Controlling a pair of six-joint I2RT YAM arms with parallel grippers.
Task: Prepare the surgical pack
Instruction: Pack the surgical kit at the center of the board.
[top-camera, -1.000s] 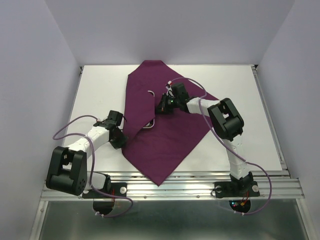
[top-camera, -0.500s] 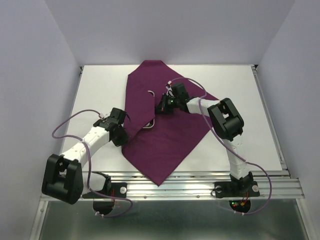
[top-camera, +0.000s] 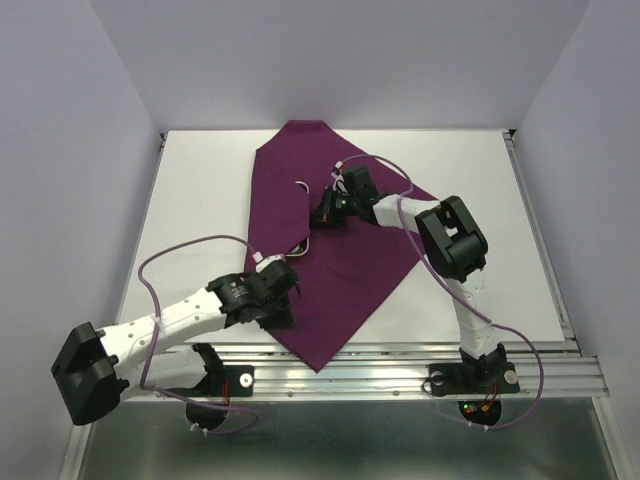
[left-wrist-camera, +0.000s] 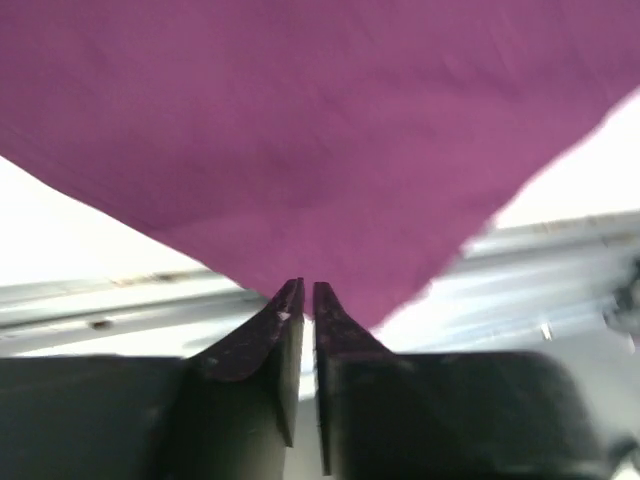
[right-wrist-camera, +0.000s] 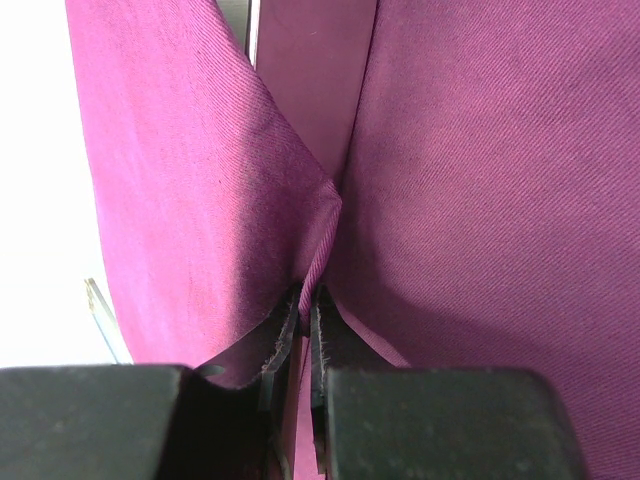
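The large deep-purple matte fabric cloth (top-camera: 345, 275) lies spread across the middle of the white bench (top-camera: 200, 190). One point reaches the far edge, and the opposite point hangs over the near edge onto the silver metal rail (top-camera: 540, 372). The left arm stretches low along the near-left part of the bench. The left hand (left-wrist-camera: 307, 292) sits right at the cloth's near-left border, close to that overhanging point. Its fingers show only a thin slit between them, and I cannot tell whether any fabric is caught there. Over to the right hand (right-wrist-camera: 305, 300), out at the centre of the cloth. It is clamped on a raised ridge of the fabric, and the fold runs straight in between its fingers. Just near of it, a pale metal rim (top-camera: 300, 250) peeks from under the cloth.
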